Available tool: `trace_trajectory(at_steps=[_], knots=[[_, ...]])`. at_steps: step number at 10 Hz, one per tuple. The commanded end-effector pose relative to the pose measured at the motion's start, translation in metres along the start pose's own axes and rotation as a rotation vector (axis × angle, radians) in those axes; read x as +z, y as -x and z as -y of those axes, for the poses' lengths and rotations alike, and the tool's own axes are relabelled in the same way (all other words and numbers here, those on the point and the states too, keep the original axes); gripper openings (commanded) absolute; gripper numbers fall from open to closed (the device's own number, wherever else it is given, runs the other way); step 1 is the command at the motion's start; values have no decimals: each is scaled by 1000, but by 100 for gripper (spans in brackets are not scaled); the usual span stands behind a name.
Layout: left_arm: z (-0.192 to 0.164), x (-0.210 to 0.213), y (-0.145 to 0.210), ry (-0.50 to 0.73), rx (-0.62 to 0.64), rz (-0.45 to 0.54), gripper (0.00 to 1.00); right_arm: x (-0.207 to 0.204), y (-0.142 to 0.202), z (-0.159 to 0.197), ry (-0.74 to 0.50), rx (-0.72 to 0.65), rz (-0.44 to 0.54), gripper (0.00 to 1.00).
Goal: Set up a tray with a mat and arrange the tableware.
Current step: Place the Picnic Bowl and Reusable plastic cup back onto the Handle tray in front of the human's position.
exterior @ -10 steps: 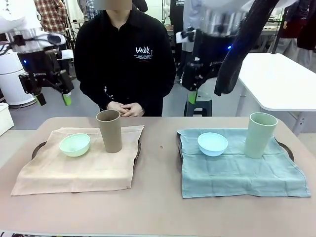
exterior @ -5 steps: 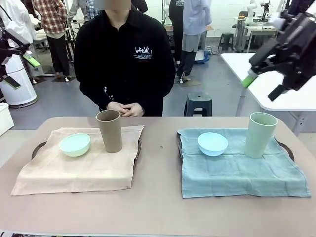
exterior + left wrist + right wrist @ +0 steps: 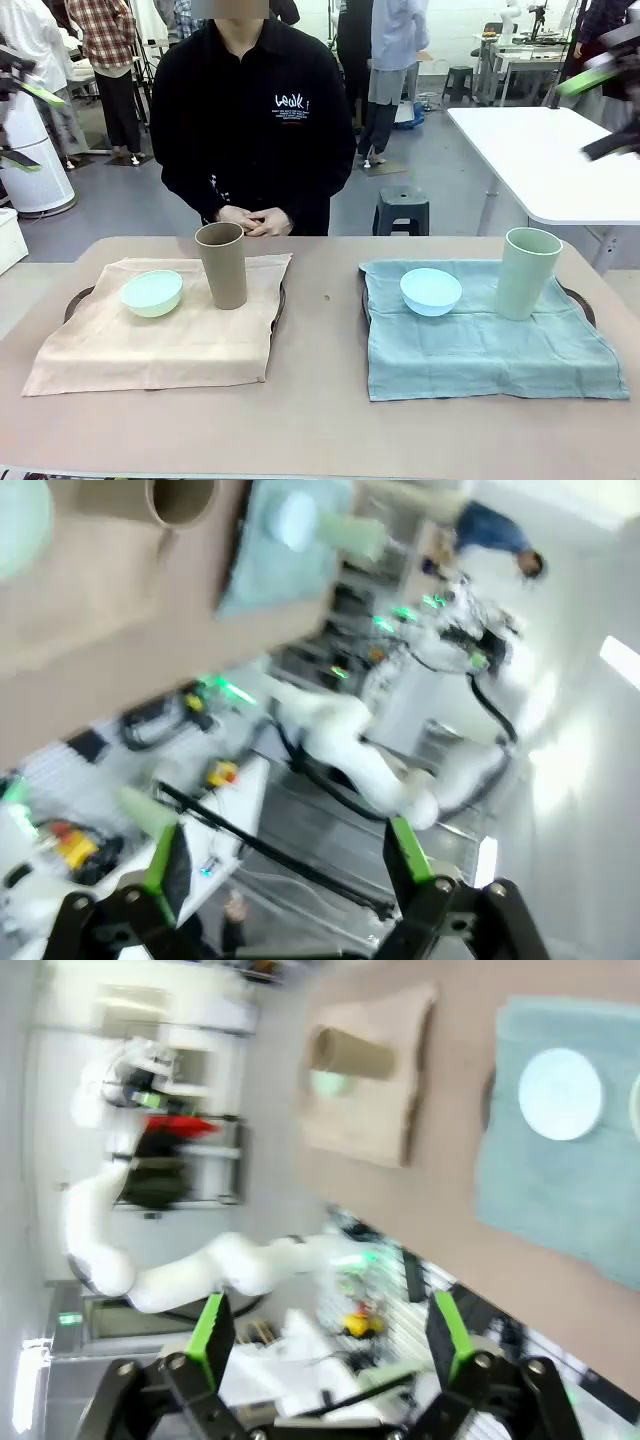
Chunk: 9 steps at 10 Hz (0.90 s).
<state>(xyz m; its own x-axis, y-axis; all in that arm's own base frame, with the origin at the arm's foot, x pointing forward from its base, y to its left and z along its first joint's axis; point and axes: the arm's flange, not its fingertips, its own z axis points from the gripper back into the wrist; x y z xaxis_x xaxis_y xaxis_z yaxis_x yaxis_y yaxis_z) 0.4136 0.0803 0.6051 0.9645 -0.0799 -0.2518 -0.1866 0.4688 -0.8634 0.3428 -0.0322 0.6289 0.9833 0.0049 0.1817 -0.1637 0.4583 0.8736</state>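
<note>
Two trays carry mats. On the tan mat point(image 3: 150, 340) stand a mint green bowl point(image 3: 152, 292) and a tan brown tumbler point(image 3: 221, 264). The teal mat point(image 3: 490, 345) holds a light blue bowl point(image 3: 431, 290) and a pale green tumbler point(image 3: 527, 272). My left gripper point(image 3: 22, 125) hangs open and empty at the far left edge, high above the table. My right gripper point(image 3: 603, 112) is open and empty at the upper right. Both wrist views are blurred: the left gripper point(image 3: 290, 855) looks past the brown tumbler point(image 3: 185, 498), the right gripper point(image 3: 330, 1332) past the blue bowl point(image 3: 560, 1093).
A person stands at the far side with hands point(image 3: 255, 220) clasped at the table edge. Dark tray rims point(image 3: 78, 298) point(image 3: 582, 302) peek from under the mats. A white table point(image 3: 560, 160) stands behind at the right, a stool point(image 3: 402, 212) behind the middle.
Both arms have swung up and outward from above the table's far side. The left gripper went to the left edge, the right one to the upper right. The tableware has not moved.
</note>
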Motion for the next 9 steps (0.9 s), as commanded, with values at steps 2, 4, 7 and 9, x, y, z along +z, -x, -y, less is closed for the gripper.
trace_trajectory(at_steps=[2,4,7,9], knots=[[-34,66,-3,350,125,56,100,64,24,61,-842,-201,169,100],[-50,73,-5,336,130,75,100,43,41,96,-898,-442,197,100],[-68,78,-2,347,131,72,100,6,50,98,-753,-454,125,100],[-68,78,-2,347,131,72,100,33,51,128,-841,-396,117,100]])
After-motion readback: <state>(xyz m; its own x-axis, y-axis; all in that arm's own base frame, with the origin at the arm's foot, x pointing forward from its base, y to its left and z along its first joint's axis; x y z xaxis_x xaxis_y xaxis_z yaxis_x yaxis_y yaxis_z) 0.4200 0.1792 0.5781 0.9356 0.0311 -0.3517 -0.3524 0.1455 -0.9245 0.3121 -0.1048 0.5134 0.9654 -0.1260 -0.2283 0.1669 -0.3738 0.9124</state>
